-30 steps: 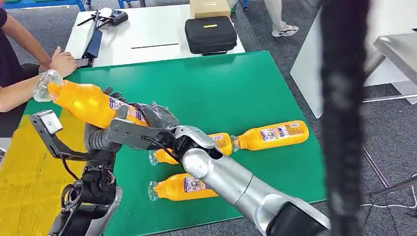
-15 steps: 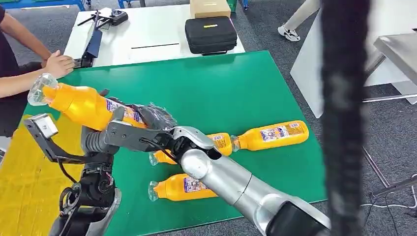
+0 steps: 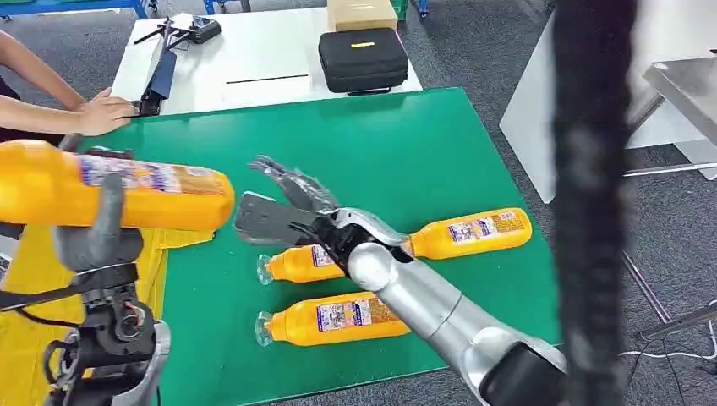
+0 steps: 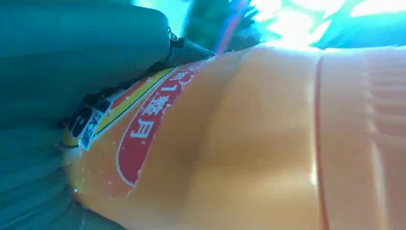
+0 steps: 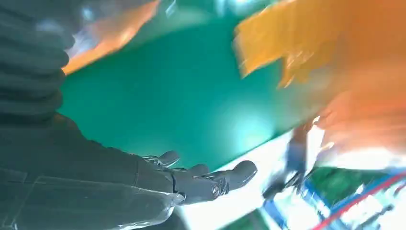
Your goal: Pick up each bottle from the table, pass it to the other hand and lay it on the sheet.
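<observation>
Above the left edge of the green tabletop (image 3: 406, 144), an orange bottle (image 3: 127, 190) lay level in the left hand (image 3: 97, 241), whose grey fingers (image 3: 106, 211) wrapped around its middle; the labelled end pointed toward the centre of the tabletop, and the other end ran out of the head view's left edge. From the left wrist camera the same bottle showed close up — orange plastic with a red and yellow label pressed against the hand's grey cover. Below it, a yellow sheet (image 3: 25, 279) lay over the tabletop's left side and carried nothing that could be seen.

Just beside the bottle's labelled end, but clear of it, the right hand (image 3: 279, 203) hung over the green surface with its dark fingers (image 3: 275, 173) spread apart and holding nothing — the right wrist view showed them stretched out flat as well.

Three more orange bottles lay on their sides on the green surface: one (image 3: 300, 264) partly under the right forearm, one (image 3: 469, 233) to its right, nearly cap to base with it, and one (image 3: 334, 317) nearer the robot.

At the far left, a person's hand (image 3: 106, 110) rested on the edge of a white table (image 3: 254, 59) that bore a black case (image 3: 362, 59).
</observation>
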### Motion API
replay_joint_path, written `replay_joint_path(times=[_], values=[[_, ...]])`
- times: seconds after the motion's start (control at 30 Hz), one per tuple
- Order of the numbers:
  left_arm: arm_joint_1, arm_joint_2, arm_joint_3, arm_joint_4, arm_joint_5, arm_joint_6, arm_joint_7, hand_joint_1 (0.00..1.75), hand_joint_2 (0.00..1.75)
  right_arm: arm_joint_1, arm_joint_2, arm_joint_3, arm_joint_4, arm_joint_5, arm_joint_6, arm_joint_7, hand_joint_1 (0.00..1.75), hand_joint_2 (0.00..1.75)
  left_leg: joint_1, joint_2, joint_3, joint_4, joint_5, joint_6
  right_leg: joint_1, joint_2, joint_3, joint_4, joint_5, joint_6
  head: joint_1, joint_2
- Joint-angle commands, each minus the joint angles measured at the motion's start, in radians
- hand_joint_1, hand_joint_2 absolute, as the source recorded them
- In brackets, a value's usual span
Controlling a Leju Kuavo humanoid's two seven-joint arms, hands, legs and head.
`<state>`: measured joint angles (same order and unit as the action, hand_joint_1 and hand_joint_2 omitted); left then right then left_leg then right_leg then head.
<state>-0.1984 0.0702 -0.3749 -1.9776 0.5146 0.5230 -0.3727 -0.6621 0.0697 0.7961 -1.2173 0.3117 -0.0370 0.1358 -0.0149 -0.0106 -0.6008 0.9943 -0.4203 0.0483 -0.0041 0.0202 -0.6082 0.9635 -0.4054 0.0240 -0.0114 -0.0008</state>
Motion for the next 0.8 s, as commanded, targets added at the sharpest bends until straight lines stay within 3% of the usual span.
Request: replay_joint_path(times=[0.03,0.13,0.3,0.4,0.47,0.5,0.6,0.73,0.77,0.8], values=[[0.020,0.030,0.087,-0.070,-0.004,-0.011,-0.006,1.75,1.75,0.013,-0.082,-0.053,-0.071,0.014,0.021,0.000,0.00,0.00,0.001,-0.001,0.002,0.000,-0.001,-0.002,0.001,-0.002,0.003,0.000,-0.001,0.000,0.000,0.000],[0.021,0.035,0.090,-0.073,-0.033,0.003,-0.036,1.75,1.75,0.020,-0.091,-0.060,-0.088,0.038,-0.002,-0.016,0.00,0.00,0.001,0.000,0.002,0.000,-0.001,-0.002,0.001,-0.002,0.002,0.000,-0.001,0.000,0.000,0.000],[0.022,0.094,0.118,-0.026,-0.179,0.087,-0.060,1.75,1.75,0.092,-0.204,-0.151,-0.266,0.035,-0.029,-0.072,0.00,0.00,0.001,-0.002,0.002,0.000,0.000,-0.002,0.001,-0.004,0.002,0.000,-0.001,0.000,0.000,0.000],[-0.001,0.134,0.123,0.207,-0.472,0.154,0.016,1.75,1.75,0.151,-0.261,-0.255,-0.379,0.015,-0.015,-0.105,0.00,0.00,0.001,-0.007,0.005,0.000,-0.001,-0.003,0.001,-0.009,0.007,0.000,-0.003,0.000,0.000,0.000],[-0.027,0.117,0.162,0.386,-0.775,0.175,0.050,1.75,1.75,0.187,-0.282,-0.309,-0.432,-0.009,0.015,-0.112,0.00,0.00,-0.001,-0.008,0.005,-0.002,0.001,-0.002,-0.001,-0.010,0.006,-0.001,-0.002,0.000,0.000,0.000],[-0.050,0.136,0.174,0.519,-1.026,0.162,0.143,1.75,1.75,0.206,-0.296,-0.333,-0.459,-0.036,0.040,-0.123,0.00,0.00,-0.002,-0.009,0.005,-0.003,0.001,-0.002,-0.001,-0.010,0.005,-0.001,-0.002,0.000,-0.001,0.000],[-0.092,0.213,0.149,0.797,-1.426,0.087,0.307,1.75,1.75,0.233,-0.356,-0.340,-0.495,-0.112,0.114,-0.145,0.00,0.00,-0.001,-0.008,0.005,-0.003,0.001,-0.002,-0.001,-0.009,0.005,-0.001,-0.001,0.000,-0.001,0.000],[-0.128,0.267,0.077,1.022,-1.675,0.070,0.347,1.75,1.75,0.279,-0.425,-0.272,-0.568,-0.083,0.131,-0.180,0.00,0.00,-0.001,-0.006,0.008,-0.003,0.000,-0.004,-0.001,-0.008,0.008,-0.002,-0.002,-0.001,0.000,0.000],[-0.136,0.273,0.064,1.043,-1.708,0.067,0.359,1.75,1.75,0.284,-0.431,-0.262,-0.577,-0.072,0.132,-0.182,0.00,1.75,-0.001,-0.002,0.006,-0.002,0.000,-0.003,0.000,-0.004,0.005,-0.002,-0.001,-0.001,-0.001,0.000],[-0.151,0.275,0.044,1.079,-1.734,0.046,0.366,1.75,1.75,0.298,-0.442,-0.239,-0.598,-0.046,0.132,-0.181,0.00,1.75,0.000,-0.002,0.009,-0.003,-0.001,-0.004,0.000,-0.005,0.008,-0.002,-0.002,-0.001,0.000,0.000]])
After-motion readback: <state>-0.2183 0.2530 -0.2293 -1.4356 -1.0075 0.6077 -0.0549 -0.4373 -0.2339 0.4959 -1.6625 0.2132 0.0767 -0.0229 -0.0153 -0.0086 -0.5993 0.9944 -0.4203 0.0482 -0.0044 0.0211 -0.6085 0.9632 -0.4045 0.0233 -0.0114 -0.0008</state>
